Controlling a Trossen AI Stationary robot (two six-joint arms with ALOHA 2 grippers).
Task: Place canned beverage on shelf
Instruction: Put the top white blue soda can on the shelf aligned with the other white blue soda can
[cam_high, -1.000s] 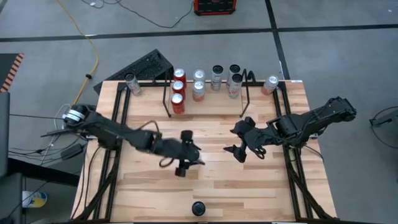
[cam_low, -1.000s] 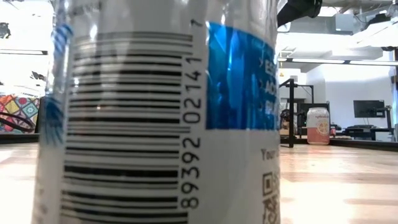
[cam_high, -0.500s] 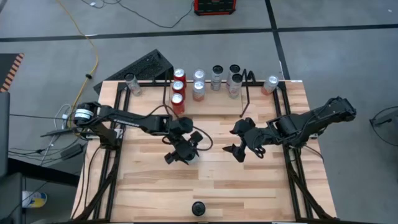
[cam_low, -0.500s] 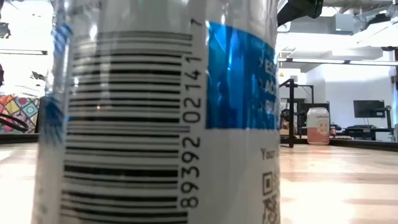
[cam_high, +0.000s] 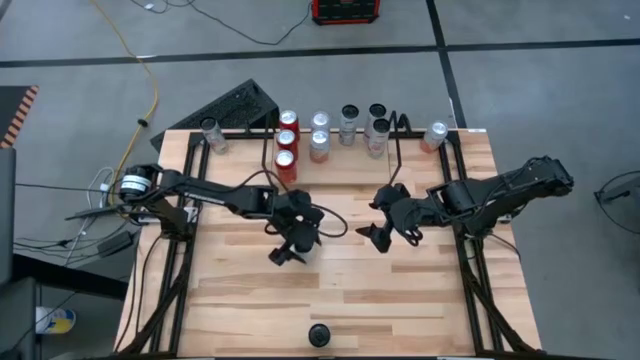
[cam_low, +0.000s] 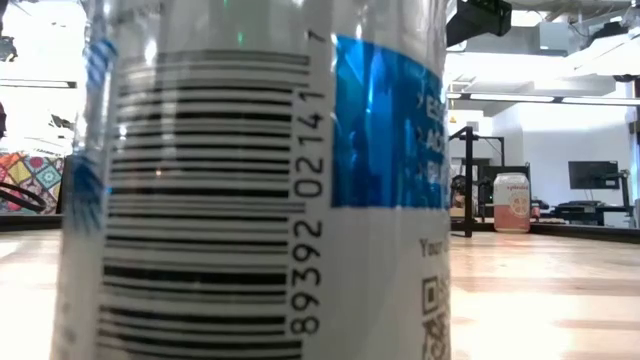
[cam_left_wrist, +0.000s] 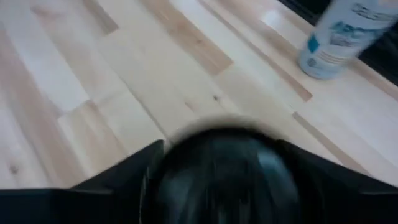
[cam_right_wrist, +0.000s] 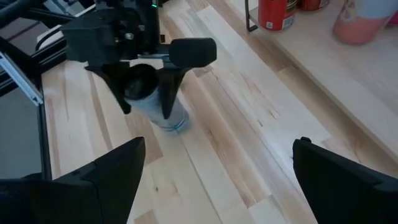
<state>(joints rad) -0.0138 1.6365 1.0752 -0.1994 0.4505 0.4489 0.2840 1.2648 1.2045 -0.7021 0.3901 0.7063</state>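
My left gripper (cam_high: 293, 243) is at the table's middle, open around a pale can with a dark top (cam_right_wrist: 155, 106). The can's top shows at the bottom middle of the left wrist view (cam_left_wrist: 224, 174). My right gripper (cam_high: 372, 220) is open and empty a little to the right of the can, facing it. In the right wrist view its fingers (cam_right_wrist: 124, 180) stand wide apart. The shelf (cam_high: 268, 160), a black rod rack, stands at the far edge and holds red cans (cam_high: 287, 142) and silver cans (cam_high: 348, 125). My left gripper has the can's upper wall (cam_right_wrist: 134, 93) between its two fingers (cam_right_wrist: 171, 93), one on each side. The fingers come from above, pointing down. The can is upright below them, with its base (cam_right_wrist: 169, 123) at the table top. I cannot tell whether it is lifted.
A white and blue can (cam_high: 318, 333) stands at the near edge, fills the low view (cam_low: 250, 180) and shows in the left wrist view (cam_left_wrist: 345, 37). Single cans stand left (cam_high: 211, 135) and right (cam_high: 436, 135) of the shelf. Black rails (cam_high: 190, 190) run along both table sides.
My left arm has swung its elbow toward the far edge. Its gripper has turned about and gone a little toward the far edge with the can. My right gripper has shifted slightly toward the table's left.
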